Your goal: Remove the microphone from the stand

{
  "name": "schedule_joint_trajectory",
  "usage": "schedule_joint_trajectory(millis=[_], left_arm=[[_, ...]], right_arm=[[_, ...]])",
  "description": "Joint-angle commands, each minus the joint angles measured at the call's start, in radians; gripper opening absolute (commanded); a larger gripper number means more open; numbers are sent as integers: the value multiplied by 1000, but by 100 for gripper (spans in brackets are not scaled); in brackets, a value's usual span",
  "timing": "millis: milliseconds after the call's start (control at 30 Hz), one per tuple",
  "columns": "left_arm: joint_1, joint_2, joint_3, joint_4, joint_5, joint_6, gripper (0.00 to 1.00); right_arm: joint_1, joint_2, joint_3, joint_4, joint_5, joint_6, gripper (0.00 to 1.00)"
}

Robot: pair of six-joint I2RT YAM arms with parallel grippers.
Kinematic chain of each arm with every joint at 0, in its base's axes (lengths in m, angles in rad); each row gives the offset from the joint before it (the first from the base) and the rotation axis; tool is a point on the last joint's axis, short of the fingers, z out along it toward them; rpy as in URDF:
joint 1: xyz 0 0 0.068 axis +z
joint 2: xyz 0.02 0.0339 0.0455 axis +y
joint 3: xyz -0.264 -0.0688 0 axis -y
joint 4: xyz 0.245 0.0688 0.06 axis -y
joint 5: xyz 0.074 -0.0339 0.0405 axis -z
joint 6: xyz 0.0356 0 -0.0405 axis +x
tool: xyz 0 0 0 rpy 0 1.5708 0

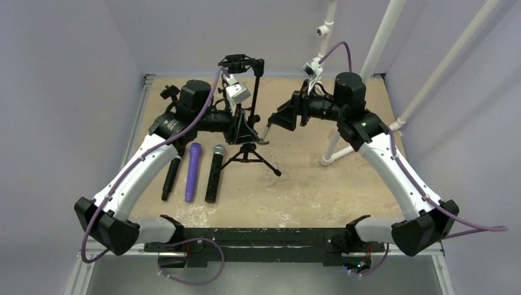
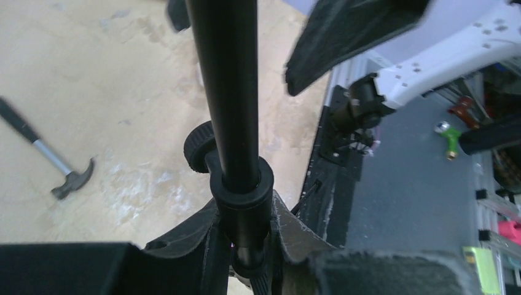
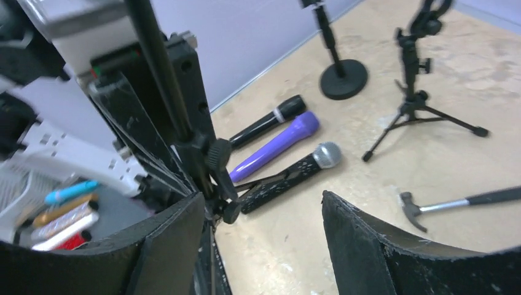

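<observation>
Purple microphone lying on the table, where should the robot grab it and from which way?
Probably best to grip the purple microphone around the middle of its long handle, coming straight down from above. It lies flat between a black microphone and a silver-headed microphone, so sideways is blocked; straddle it across its width.

The tubular metal microphone stand (image 2: 230, 92) is matte black throughout. The tabletop (image 1: 319, 184) is mottled beige with pale scuffs. On it lie a bright purple plastic microphone (image 1: 193, 171), a black microphone with a silver mesh head (image 1: 214, 173) and a slim black microphone (image 1: 171, 178) with a silver ring below its head. The small hammer (image 3: 458, 204) has a silver shaft and a dark head.
</observation>
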Motion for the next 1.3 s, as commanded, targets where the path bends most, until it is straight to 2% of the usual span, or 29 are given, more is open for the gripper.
schedule_joint_trajectory(millis=[0, 167, 333, 833, 1100, 1267], left_arm=[[12, -111, -40, 127, 305, 8, 0], [30, -154, -110, 133, 407, 32, 0], [38, -152, -128, 145, 410, 14, 0], [39, -95, -108, 181, 433, -29, 0], [40, -89, -116, 198, 456, -44, 0], [39, -96, -139, 201, 484, -42, 0]], right_arm=[[-7, -52, -66, 130, -252, -44, 67], [-7, -61, -126, 314, -405, 71, 63], [1, -63, -162, 465, -492, 189, 62], [102, 14, -146, 394, -461, 107, 60], [128, 49, -112, 366, -462, 69, 51], [128, 46, -99, 341, -469, 40, 50]])
